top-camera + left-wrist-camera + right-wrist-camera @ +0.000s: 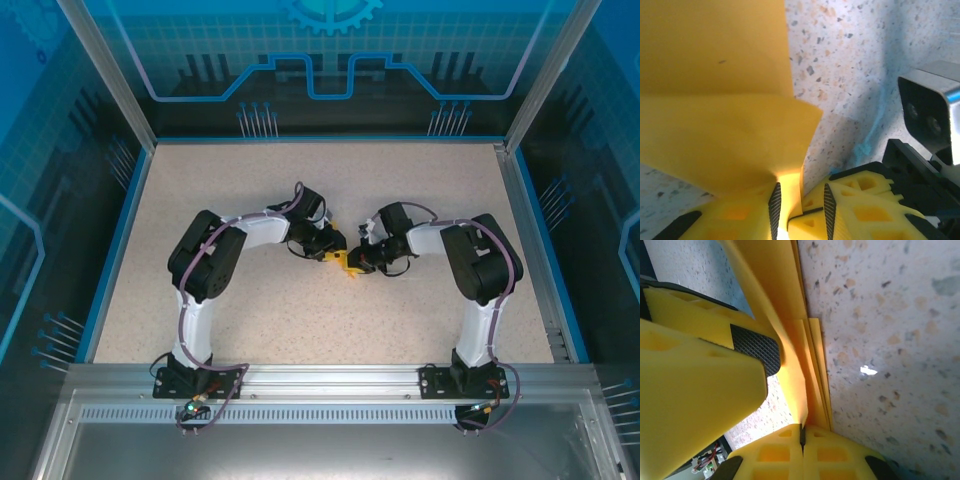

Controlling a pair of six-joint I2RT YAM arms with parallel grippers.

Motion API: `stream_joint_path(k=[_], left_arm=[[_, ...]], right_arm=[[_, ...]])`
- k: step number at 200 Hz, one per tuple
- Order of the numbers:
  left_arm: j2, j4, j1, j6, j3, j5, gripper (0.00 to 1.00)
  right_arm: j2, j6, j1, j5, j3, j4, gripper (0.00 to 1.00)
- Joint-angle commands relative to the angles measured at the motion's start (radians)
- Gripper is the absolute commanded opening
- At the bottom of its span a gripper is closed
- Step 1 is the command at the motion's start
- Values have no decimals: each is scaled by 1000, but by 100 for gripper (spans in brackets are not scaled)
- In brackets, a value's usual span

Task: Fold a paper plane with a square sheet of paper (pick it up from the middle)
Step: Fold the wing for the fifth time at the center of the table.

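The square sheet of paper [347, 264] is orange-yellow and folded into several layers, held low over the middle of the table between both grippers. In the left wrist view the paper [715, 100] fills the upper left, with one flap folded across. My right gripper [360, 262] [801, 429] is shut, and an edge of the paper [790, 355] runs into the seam of its fingertips. My left gripper [338, 252] [801, 186] has its jaws a little apart, astride the paper's lower edge and the right gripper's fingertips [807, 222]. One left finger [700, 365] lies against the paper's side. Whether the folds form the paper plane I cannot tell.
The speckled beige table [300, 330] has a blue rim and patterned dark blue walls on three sides. An aluminium rail [330, 380] carries both arm bases at the near edge. The right wrist's camera housing [927, 112] hangs close to my left fingers.
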Motion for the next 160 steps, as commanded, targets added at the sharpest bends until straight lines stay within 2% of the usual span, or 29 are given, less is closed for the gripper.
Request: stream_joint_path(k=[1, 51, 118, 160], left_arm=[[-57, 64, -1, 12, -44, 47, 33], [-56, 86, -1, 9, -87, 45, 33], [11, 6, -1, 18, -39, -3, 30], [34, -78, -1, 15, -15, -56, 25]], right_arm=[[27, 33, -17, -32, -23, 35, 1], [27, 53, -32, -45, -38, 55, 0], [24, 55, -35, -41, -38, 42, 0], [-17, 37, -33, -11, -28, 1, 9]])
